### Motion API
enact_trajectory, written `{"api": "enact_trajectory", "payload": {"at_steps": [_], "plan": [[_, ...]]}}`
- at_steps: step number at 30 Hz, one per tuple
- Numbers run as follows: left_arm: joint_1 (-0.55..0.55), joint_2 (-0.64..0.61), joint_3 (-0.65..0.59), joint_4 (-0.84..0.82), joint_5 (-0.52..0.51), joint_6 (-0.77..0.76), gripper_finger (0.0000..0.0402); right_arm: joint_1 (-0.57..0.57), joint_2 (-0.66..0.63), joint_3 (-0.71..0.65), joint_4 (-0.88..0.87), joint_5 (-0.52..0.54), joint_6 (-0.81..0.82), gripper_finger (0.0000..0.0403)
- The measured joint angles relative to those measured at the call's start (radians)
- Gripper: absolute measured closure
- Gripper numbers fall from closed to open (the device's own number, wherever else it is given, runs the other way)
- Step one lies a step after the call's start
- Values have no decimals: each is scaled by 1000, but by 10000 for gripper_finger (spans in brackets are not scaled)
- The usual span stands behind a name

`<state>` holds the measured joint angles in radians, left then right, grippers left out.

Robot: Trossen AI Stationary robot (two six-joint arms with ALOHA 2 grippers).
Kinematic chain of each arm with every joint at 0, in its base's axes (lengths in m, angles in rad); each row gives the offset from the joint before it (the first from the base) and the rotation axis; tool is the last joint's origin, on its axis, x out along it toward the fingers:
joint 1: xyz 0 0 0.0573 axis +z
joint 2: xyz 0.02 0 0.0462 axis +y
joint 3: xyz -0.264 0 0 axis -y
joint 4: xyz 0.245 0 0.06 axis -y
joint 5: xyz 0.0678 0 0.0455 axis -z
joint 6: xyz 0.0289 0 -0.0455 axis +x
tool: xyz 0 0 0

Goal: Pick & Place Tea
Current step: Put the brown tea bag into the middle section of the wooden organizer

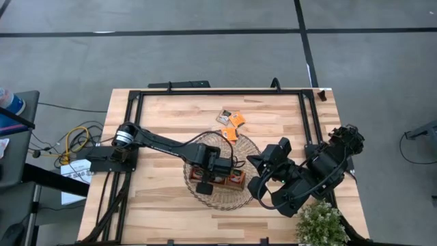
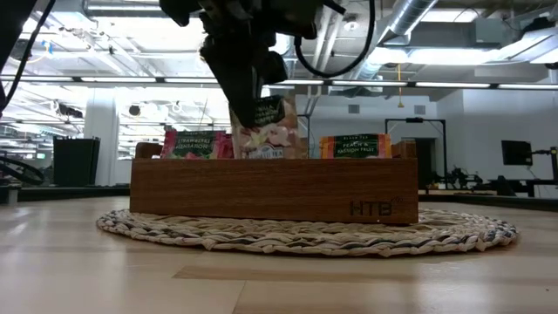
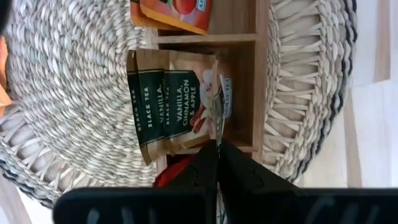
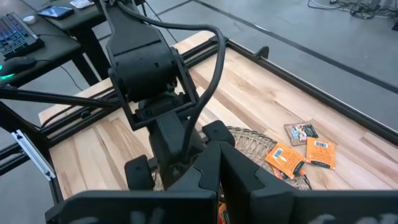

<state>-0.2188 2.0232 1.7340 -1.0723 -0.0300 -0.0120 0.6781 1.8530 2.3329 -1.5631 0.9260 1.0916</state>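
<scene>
A brown wooden tray [image 2: 270,187] stands on a round wicker basket [image 2: 305,234]. Its compartments hold tea sachets on edge: red [image 2: 192,144], pale [image 3: 168,102] and orange [image 2: 353,146]. My left gripper [image 3: 217,149] points down over the middle compartment, shut on one pale sachet [image 2: 266,118]. Two more sachets [image 1: 232,121] lie loose on the table beyond the basket, and an orange one, with another partly under it, lies on the basket's far edge. My right gripper [image 4: 214,155] hangs shut and empty above the basket's right side. My left gripper pinches the pale sachet's upper edge [image 3: 219,134] between its two fingers, coming from above and pointing down. The sachet hangs upright below the fingers, seen edge-on in the left wrist view. Its lower end is behind the tray's near wall, among the other pale sachets.
A black frame [image 1: 218,92] runs around the tabletop. A small green plant [image 1: 321,222] stands at the near right corner. Bare wood lies left of the basket and along the near edge.
</scene>
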Motion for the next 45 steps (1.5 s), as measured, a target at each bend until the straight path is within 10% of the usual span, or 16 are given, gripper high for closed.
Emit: {"api": "enact_trajectory", "payload": {"at_steps": [27, 45], "plan": [[1, 8, 0, 54, 60, 49, 398, 0, 0, 0, 1, -3, 0, 403], [19, -5, 17, 35, -135, 127, 256, 0, 0, 0, 1, -7, -10, 403]]}}
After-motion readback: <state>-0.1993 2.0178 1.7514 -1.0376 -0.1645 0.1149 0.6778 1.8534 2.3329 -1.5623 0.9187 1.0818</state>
